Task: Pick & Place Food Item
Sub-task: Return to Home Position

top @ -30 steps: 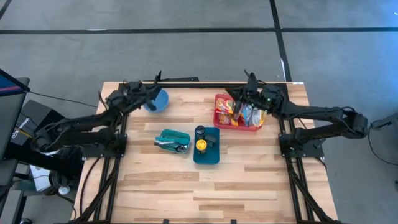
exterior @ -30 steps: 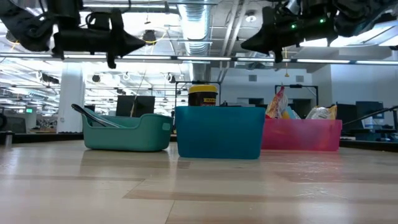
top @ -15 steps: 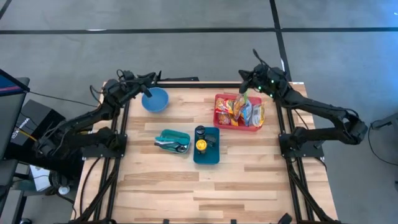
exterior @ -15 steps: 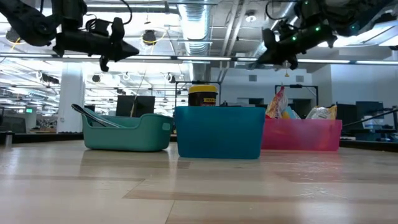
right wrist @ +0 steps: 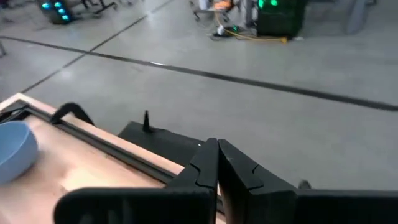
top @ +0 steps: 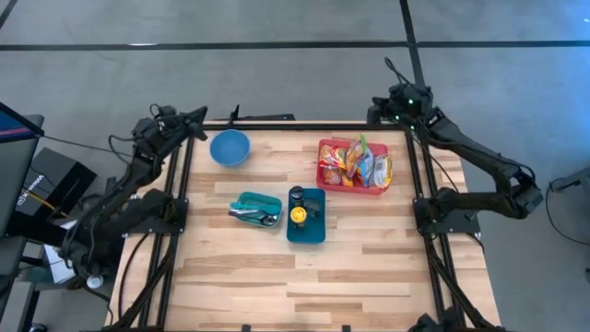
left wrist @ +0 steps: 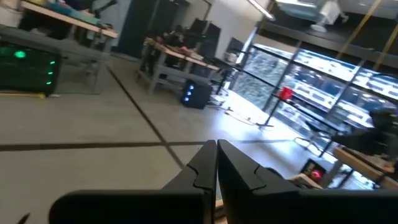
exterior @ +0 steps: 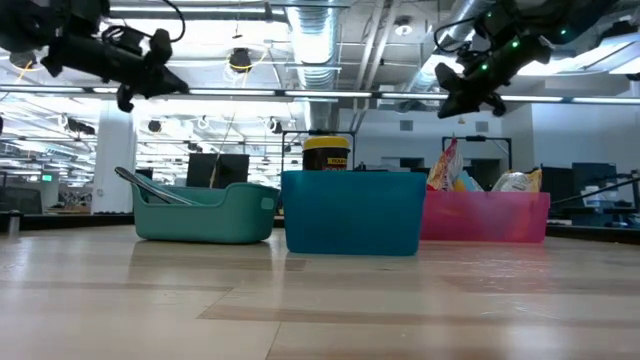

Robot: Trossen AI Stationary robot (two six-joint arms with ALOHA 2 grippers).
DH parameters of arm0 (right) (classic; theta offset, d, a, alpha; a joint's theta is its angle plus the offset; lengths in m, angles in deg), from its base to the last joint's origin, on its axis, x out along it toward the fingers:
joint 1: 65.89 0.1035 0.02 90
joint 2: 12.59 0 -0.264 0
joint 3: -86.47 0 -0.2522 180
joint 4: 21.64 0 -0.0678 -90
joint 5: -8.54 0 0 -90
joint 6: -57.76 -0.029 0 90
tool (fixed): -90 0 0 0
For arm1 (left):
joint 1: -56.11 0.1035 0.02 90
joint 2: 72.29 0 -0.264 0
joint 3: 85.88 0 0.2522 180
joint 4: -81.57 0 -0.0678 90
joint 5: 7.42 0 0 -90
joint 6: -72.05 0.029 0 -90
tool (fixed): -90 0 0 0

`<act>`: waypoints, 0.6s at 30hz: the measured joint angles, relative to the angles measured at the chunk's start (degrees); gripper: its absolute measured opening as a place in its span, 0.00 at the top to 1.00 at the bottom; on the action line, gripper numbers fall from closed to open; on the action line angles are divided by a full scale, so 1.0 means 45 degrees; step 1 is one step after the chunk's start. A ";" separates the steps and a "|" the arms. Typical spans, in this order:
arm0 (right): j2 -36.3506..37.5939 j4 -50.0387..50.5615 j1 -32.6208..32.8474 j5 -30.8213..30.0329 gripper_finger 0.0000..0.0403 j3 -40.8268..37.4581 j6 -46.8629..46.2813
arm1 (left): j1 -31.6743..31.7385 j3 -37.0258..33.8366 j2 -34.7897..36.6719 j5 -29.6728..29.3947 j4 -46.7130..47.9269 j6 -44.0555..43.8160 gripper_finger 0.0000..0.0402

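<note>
Overhead, the left claw hangs at the table's far left corner, with a bowl just beside it. The right claw sits at the far edge, near the red bin of snack packets. The green bin and blue bin lie well apart from both claws. From table height, both claws hover high above the bins. The left wrist view shows its fingers pressed together. The right wrist view shows its fingers the same.

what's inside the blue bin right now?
Blue bin: a yellow-lidded jar and a dark item, too small to identify. In the low view the wall hides all but the jar's top.
</note>
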 joint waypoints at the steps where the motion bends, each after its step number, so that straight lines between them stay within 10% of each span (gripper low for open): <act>1: 0.0092 0.0161 -0.0111 -0.0164 1.00 0.0012 -0.0127 | 0.0068 0.0000 0.0207 0.0227 0.0141 0.0007 0.98; 18: 0.5105 0.1393 -0.0143 -0.1570 1.00 -0.0899 0.0936 | -0.0867 -0.0010 0.1806 0.1267 0.0914 -0.0066 1.00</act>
